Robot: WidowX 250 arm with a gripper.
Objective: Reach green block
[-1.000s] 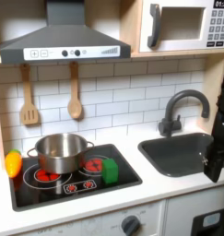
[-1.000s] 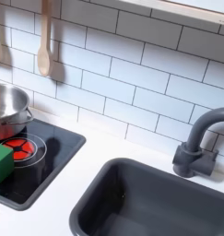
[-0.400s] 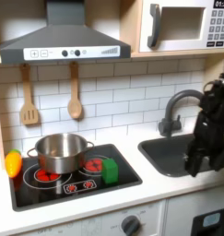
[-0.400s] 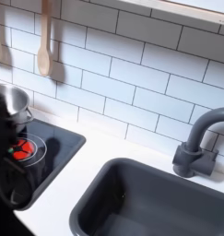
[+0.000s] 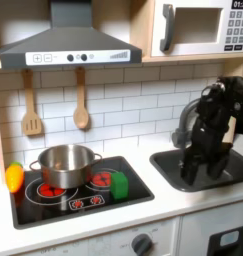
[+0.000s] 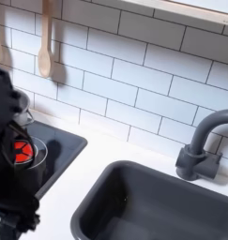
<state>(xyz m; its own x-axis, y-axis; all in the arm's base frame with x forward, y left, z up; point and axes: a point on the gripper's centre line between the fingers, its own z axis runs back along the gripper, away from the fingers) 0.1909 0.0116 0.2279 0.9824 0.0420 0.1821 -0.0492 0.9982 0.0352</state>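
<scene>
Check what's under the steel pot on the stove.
The pot sits on the black cooktop, over the rear left burner. A red ring shows in front of it. The surface directly beneath the pot is covered. The green block stands to its right.

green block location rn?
In the first exterior view, the green block stands on the black stovetop near its right edge, just right of the steel pot and left of the sink.
</scene>
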